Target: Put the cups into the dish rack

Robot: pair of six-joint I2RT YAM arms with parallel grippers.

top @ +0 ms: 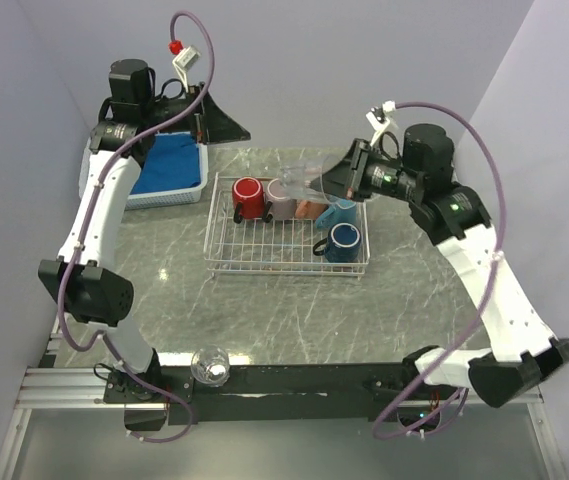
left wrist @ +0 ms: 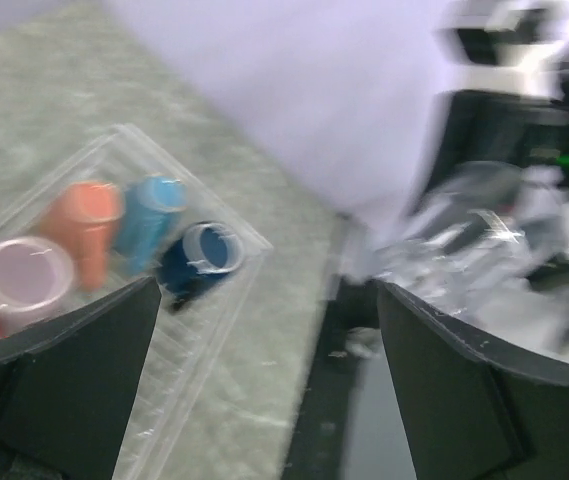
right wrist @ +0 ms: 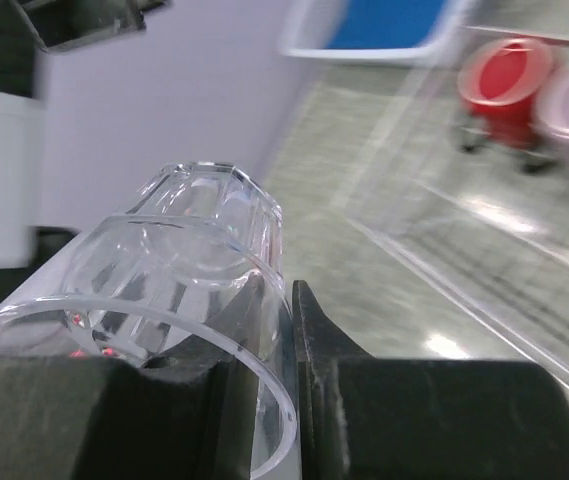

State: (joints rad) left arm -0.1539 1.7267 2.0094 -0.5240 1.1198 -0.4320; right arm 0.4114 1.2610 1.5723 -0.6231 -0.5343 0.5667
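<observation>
The white wire dish rack (top: 264,262) holds the red mug (top: 247,197), mauve mug (top: 282,198), salmon-orange mug (top: 311,208), light-blue mug (top: 340,213) and navy mug (top: 344,241). My right gripper (top: 326,181) is shut on the wall of a clear glass (right wrist: 174,270), one finger inside and one outside. It holds the glass (top: 304,180) above the rack's far edge. The other clear glass (top: 210,365) stands at the table's near edge by the left arm's base. My left gripper (top: 222,122) is open and empty, raised at the back left of the rack.
A white plastic basket with blue cloth (top: 164,165) sits at the back left, left of the rack. The left wrist view shows the rack (left wrist: 254,240) with its mugs, and the right arm beyond it. The black base rail (top: 304,378) runs along the near edge.
</observation>
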